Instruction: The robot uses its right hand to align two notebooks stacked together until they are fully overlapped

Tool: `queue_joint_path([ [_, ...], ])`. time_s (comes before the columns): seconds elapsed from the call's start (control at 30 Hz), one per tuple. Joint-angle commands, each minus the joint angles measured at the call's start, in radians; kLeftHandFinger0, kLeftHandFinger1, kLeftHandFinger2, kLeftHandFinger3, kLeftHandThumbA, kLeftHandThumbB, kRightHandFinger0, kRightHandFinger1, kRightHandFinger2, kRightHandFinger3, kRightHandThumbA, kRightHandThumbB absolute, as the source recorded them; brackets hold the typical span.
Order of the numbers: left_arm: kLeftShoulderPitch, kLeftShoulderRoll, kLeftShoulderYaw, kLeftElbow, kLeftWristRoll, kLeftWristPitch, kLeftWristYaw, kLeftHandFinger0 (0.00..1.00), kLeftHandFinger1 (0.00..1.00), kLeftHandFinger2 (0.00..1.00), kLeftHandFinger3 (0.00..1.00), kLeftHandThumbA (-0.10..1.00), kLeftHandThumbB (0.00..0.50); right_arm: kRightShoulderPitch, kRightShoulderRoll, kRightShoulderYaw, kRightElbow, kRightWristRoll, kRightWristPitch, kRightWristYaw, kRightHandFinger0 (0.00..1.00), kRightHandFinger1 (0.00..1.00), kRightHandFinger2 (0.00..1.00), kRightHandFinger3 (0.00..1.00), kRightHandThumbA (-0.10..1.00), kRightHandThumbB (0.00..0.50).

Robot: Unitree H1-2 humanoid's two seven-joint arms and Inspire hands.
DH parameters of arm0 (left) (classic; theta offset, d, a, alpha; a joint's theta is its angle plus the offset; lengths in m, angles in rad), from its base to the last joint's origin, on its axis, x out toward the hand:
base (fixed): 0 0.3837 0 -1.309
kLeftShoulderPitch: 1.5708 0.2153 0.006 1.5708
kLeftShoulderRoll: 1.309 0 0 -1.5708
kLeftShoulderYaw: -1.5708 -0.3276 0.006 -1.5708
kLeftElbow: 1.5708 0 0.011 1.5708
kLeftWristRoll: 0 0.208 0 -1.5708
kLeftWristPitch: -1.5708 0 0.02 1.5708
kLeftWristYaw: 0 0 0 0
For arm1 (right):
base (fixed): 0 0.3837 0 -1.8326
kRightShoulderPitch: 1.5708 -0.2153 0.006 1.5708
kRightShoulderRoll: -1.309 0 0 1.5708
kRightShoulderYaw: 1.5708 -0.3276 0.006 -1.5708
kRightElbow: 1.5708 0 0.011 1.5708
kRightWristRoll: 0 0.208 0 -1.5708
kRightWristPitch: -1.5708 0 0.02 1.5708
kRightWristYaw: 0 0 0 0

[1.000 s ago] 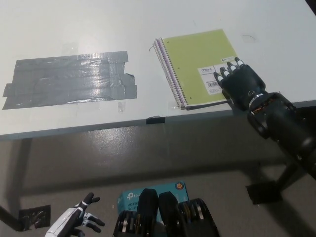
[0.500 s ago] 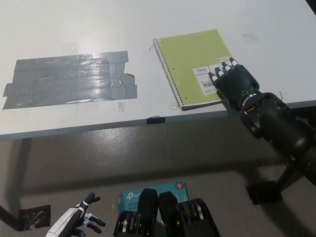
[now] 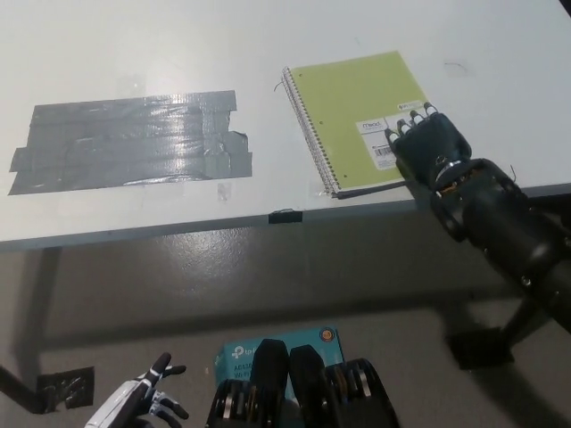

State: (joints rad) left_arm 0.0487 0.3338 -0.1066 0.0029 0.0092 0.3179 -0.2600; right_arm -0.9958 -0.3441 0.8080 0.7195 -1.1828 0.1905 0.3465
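Black right hand [image 3: 430, 147] resting flat, fingers extended, gripping nothing, on lime-green spiral notebooks [image 3: 352, 116] near white table [image 3: 268, 53] front edge. White left hand [image 3: 134, 403] low at lower left, fingers spread, empty.

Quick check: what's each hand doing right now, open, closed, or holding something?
Left hand: open, idle at the lower left, holding nothing.
Right hand: open, fingers flat on the green notebook, not grasping it.

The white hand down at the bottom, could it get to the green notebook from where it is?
Probably not as things stand. The left hand hangs low beside the robot, below the table, while the green notebook lies far across, under the right hand.
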Motion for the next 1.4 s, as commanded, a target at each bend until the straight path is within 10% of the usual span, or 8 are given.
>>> queue_joint_path([
  [0.0,0.011,-0.003,-0.006,-0.019,-0.001,-0.016,-0.012,0.39,0.43,0.42,0.84,1.0,0.5,-0.092,-0.008,-0.061,-0.047,0.038,0.014,0.044,1.0,1.0,1.0,1.0,0.44,0.136],
  [0.13,0.03,-0.004,-0.012,-0.009,-0.003,-0.018,-0.013,0.41,0.45,0.42,0.84,1.0,0.5,-0.151,0.027,-0.075,-0.045,0.03,0.001,0.041,1.0,1.0,1.0,1.0,0.46,0.001],
  [0.53,0.074,-0.011,-0.022,0.019,0.002,-0.042,-0.006,0.22,0.33,0.39,0.79,1.0,0.5,-0.346,0.08,-0.144,0.007,0.063,-0.028,-0.025,1.0,1.0,1.0,1.0,0.36,0.035],
  [0.8,0.09,-0.005,-0.017,0.016,-0.001,-0.052,-0.011,0.36,0.39,0.39,0.84,1.0,0.5,-0.344,-0.104,-0.267,-0.128,0.117,-0.031,0.014,1.0,1.0,1.0,1.0,0.39,0.12],
  [0.9,0.107,0.001,-0.016,0.001,0.001,-0.058,-0.012,0.36,0.42,0.44,0.84,1.0,0.5,-0.3,-0.176,-0.31,-0.258,0.125,-0.02,0.07,1.0,1.0,1.0,1.0,0.61,0.133],
  [1.13,0.111,-0.002,-0.03,-0.033,0.02,-0.051,-0.006,0.38,0.47,0.5,0.86,1.0,0.5,0.051,-0.484,-0.687,-0.959,0.313,0.084,0.218,1.0,1.0,1.0,1.0,0.81,0.135],
  [1.37,0.101,0.002,-0.024,-0.025,0.019,-0.061,-0.004,0.37,0.45,0.52,0.87,1.0,0.5,0.547,-0.538,-1.114,-1.321,0.375,0.137,0.197,1.0,1.0,1.0,1.0,0.89,0.161],
])
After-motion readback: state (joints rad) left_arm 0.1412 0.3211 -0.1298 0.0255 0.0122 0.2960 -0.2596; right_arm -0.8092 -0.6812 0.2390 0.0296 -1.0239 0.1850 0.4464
